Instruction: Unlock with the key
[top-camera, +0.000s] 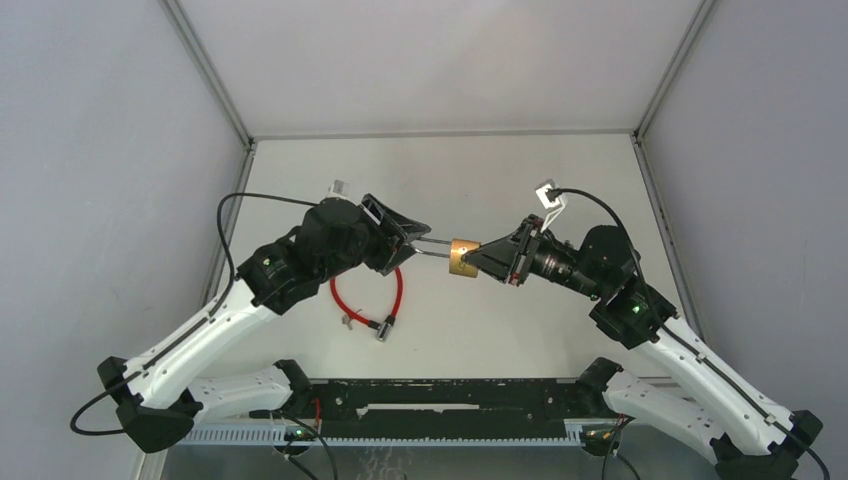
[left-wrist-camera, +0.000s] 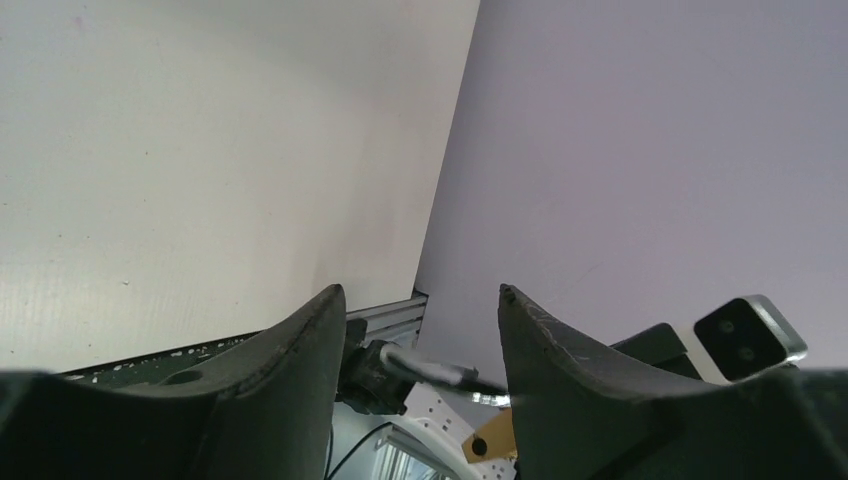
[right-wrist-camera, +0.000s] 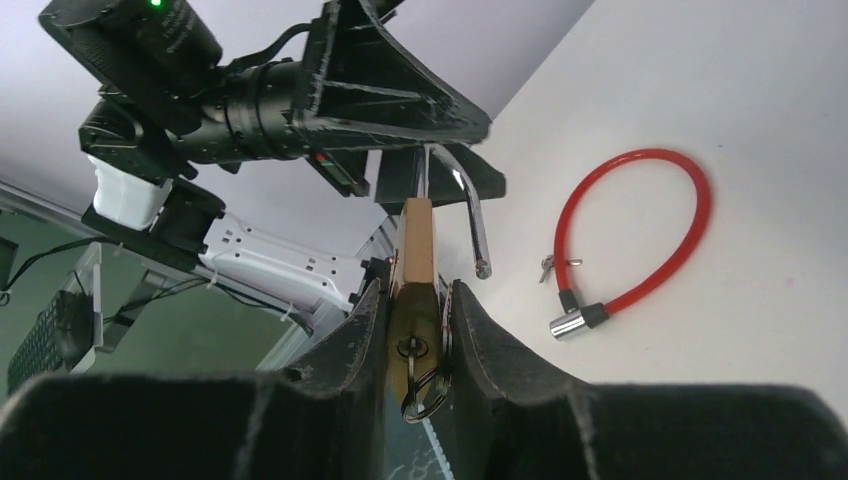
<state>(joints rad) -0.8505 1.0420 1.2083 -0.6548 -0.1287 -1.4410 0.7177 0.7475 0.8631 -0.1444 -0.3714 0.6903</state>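
Note:
My right gripper (top-camera: 487, 259) (right-wrist-camera: 415, 287) is shut on the body of a brass padlock (top-camera: 462, 257) (right-wrist-camera: 417, 235) and holds it above the table. A key (right-wrist-camera: 412, 347) with a wire ring sits in the keyhole between my right fingers. The silver shackle (right-wrist-camera: 470, 215) stands out of the body, one end hanging free. My left gripper (top-camera: 420, 241) (left-wrist-camera: 420, 292) has its fingers apart at the shackle's bend. In the left wrist view a blurred silver bar (left-wrist-camera: 445, 375) crosses low between them, and a corner of the brass body (left-wrist-camera: 490, 440) shows below.
A red cable lock (top-camera: 399, 290) (right-wrist-camera: 690, 230) lies looped on the white table under the left wrist, with small keys (right-wrist-camera: 548, 265) beside its metal end. A black rail (top-camera: 430, 400) runs along the near edge. Grey walls close in on both sides.

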